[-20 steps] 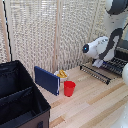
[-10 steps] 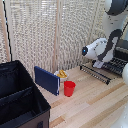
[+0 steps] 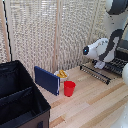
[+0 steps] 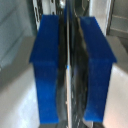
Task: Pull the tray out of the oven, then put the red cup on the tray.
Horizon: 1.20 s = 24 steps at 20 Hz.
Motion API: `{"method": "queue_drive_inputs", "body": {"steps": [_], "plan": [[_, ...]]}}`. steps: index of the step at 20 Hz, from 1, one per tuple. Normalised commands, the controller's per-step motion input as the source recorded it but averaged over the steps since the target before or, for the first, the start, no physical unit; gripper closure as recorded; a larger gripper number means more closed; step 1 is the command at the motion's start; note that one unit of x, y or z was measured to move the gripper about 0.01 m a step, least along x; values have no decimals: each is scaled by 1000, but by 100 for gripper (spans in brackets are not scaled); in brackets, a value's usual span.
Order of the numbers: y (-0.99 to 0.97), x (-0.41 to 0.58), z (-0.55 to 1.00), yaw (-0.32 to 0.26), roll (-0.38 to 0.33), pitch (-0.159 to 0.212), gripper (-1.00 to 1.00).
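Note:
The red cup [image 3: 69, 88] stands upright on the wooden table, well toward the exterior view's left of the arm. The oven [image 3: 123, 54] is cut off at that view's right edge. The tray [image 3: 111, 67], a dark rack of thin bars, sticks out in front of it over the lowered door. My gripper [image 3: 101, 64] points mostly sideways at the rack's back part. In the wrist view the two blue fingers [image 4: 47, 65] stand almost together around my gripper [image 4: 70, 70], with a thin dark bar pinched between them.
A blue flat board [image 3: 47, 80] leans upright just beside the cup. Behind it sits a small pale bowl [image 3: 61, 74] with yellow contents. A large black fabric box [image 3: 20, 100] fills the exterior view's left. The door's long bar handle [image 3: 95, 74] runs along the front. A slatted screen stands behind.

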Motion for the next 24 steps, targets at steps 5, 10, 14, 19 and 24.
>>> {"method": "queue_drive_inputs", "body": {"steps": [5,10,14,19,24], "plan": [[551,-15,0,23,-8,-13,100],[943,0,0,0,-53,-48,100],[989,0,0,0,-6,-18,100],[615,35,-13,0,47,56,100],[39,110,-56,0,34,29,-100]]}}
